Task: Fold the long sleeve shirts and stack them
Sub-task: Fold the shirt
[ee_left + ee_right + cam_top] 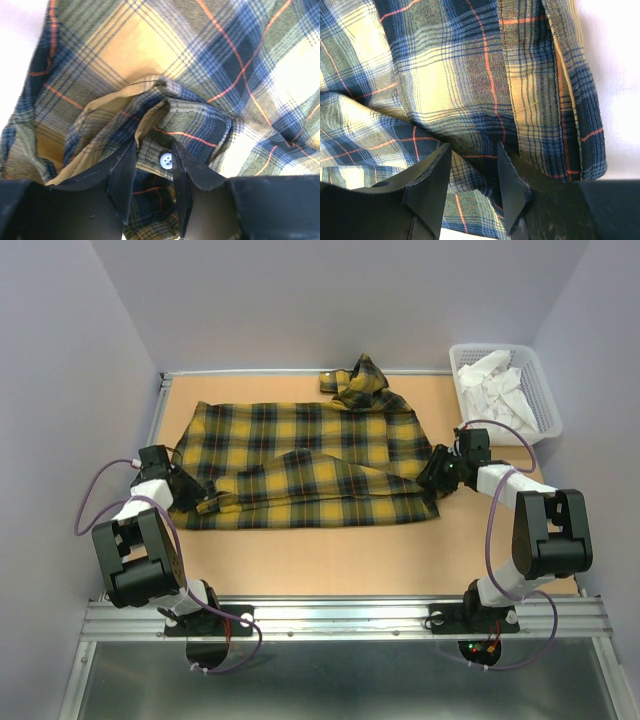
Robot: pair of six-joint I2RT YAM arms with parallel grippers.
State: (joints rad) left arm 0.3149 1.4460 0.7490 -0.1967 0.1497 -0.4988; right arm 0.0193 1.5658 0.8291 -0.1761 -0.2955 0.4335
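One long sleeve shirt [300, 455], yellow and dark plaid, lies spread across the tan table, its near part folded up over the middle. Its collar or a sleeve bunches at the back edge [358, 382]. My left gripper [205, 502] is at the shirt's near left corner. In the left wrist view it [154, 162] is part open over bunched cloth with a white button [165, 160] between the fingers. My right gripper [432, 478] is at the shirt's right edge. In the right wrist view it [474, 155] is part open over a fold of the plaid [470, 75].
A white mesh basket [540, 390] holding white cloths stands at the back right corner. Grey walls close in the table on the left, back and right. A metal rail [340, 615] runs along the near edge by the arm bases.
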